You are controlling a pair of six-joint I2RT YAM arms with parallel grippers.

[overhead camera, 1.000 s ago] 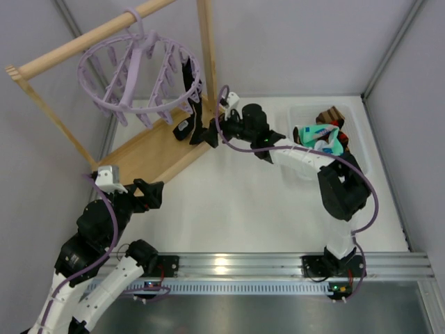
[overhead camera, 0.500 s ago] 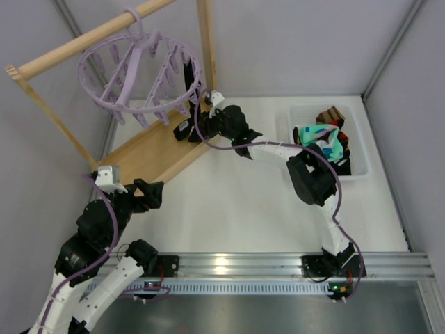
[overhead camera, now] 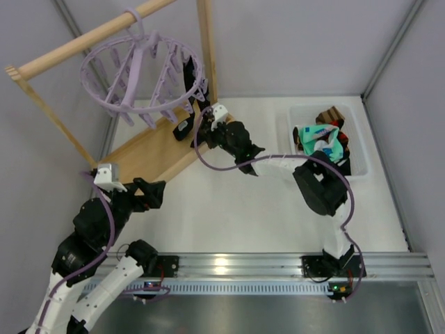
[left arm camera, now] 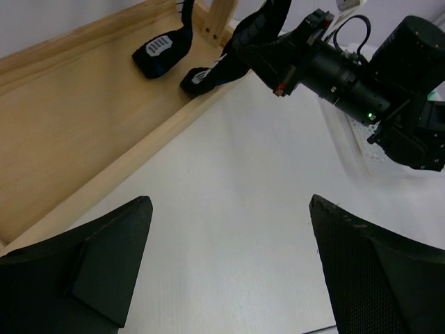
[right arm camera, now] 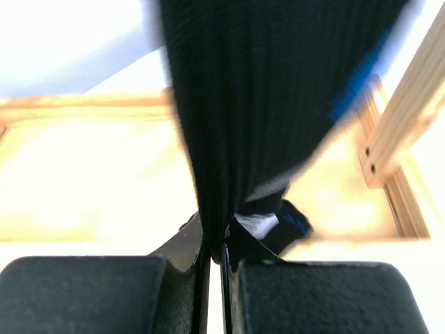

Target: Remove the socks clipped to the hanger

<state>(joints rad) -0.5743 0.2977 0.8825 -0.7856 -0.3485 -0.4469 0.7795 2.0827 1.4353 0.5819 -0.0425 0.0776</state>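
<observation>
The black sock (right arm camera: 264, 104) hangs from a clip on the right side of the hanger (overhead camera: 139, 73). My right gripper (right arm camera: 212, 257) is closed on it, the fabric pinched thin between my two fingers low on its length. Its long axis runs up and down: the clip is above me, and the toe end trails below onto the wooden base (overhead camera: 149, 149) of the rack. There a second dark sock (left arm camera: 163, 50) with a white label rests its end just beside it. So the clipped end lies upward from my grip, and I judge the coming pull must go down and away from the ring, along that axis, for the clip to let go. The upright post (overhead camera: 206, 56) stands just beside the sock, leaving little room on that side. My left gripper (left arm camera: 229, 209) stands wide open, holding nothing, well apart from the hanger, so the right arm is plainly the nearer. Other socks (overhead camera: 323, 139) lie in the clear bin (overhead camera: 306, 109) off to the right
</observation>
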